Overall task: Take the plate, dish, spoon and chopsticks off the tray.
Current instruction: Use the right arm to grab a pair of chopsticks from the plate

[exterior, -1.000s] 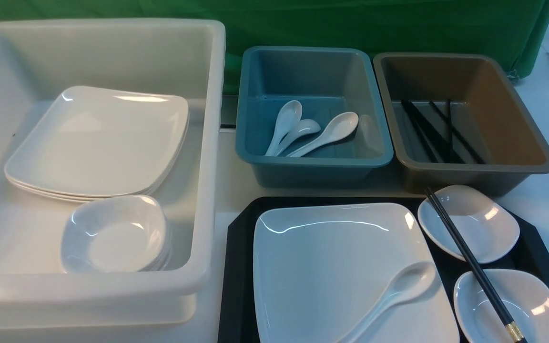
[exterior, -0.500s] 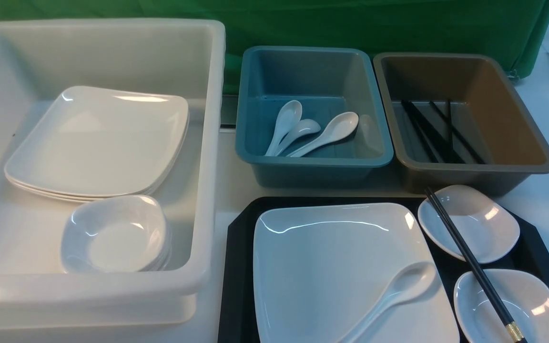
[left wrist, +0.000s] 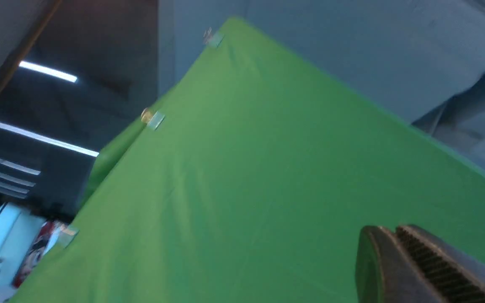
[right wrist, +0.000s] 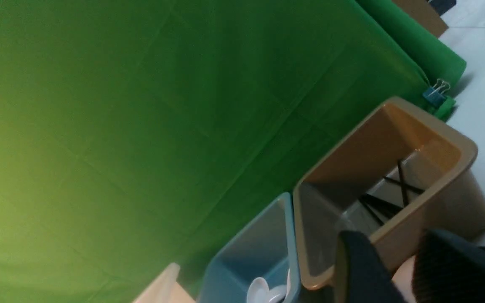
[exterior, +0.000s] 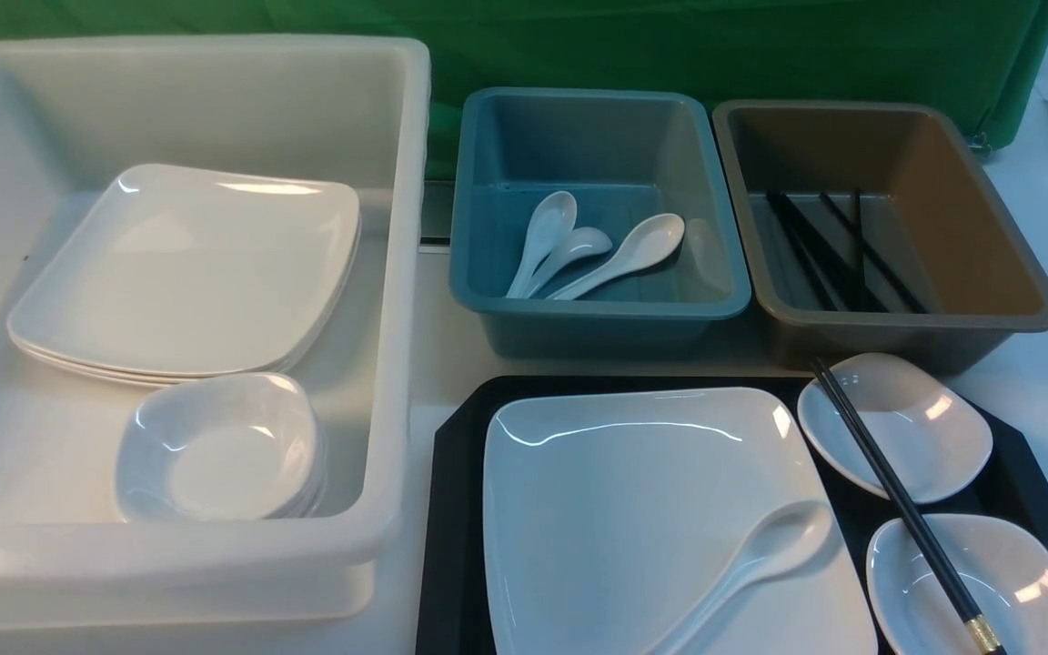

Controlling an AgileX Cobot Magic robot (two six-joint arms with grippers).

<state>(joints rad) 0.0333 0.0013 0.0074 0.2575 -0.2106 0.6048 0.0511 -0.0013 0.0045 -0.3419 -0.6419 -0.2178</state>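
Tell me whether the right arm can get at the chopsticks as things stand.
Probably yes. The chopsticks lie across two small dishes on the right side of the tray, nothing over them, and the right arm's fingers stand apart and empty.

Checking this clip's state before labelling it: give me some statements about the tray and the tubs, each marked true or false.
1. The spoon lies on the plate. True.
2. The chopsticks rest across the far small dish and the near small dish. True.
3. The blue tub holds chopsticks. False: it holds three spoons.
4. The white tub holds nothing. False: it holds stacked plates and stacked dishes.
5. The plate sits off the tray. False: it sits on the tray.
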